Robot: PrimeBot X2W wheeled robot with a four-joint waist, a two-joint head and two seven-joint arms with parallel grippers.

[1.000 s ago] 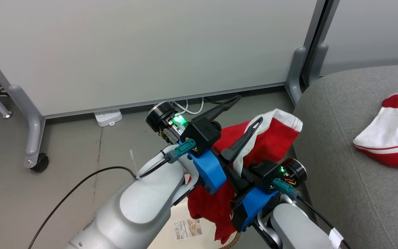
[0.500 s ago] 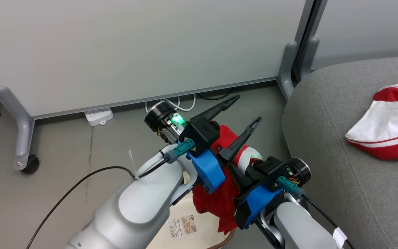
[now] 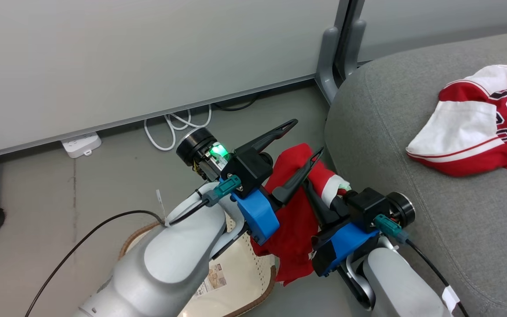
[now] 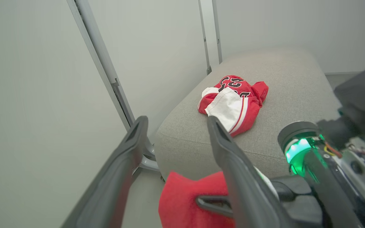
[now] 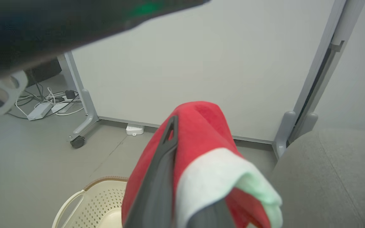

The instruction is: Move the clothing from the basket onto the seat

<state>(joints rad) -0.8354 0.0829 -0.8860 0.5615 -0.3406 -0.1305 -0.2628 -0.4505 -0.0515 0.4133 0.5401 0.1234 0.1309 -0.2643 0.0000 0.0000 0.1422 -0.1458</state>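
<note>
Beside the seat, a red garment is pinched by the right gripper, hanging lengthwise downward; left gripper spread.

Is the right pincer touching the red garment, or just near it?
Touching. The right wrist view shows the right pincer shut on the red garment, with the cloth draped over one finger and pinched between the two.

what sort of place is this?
Probably an office or lab: a pale partition on castered legs, a power strip on the grey floor, a grey upholstered seat.
</note>
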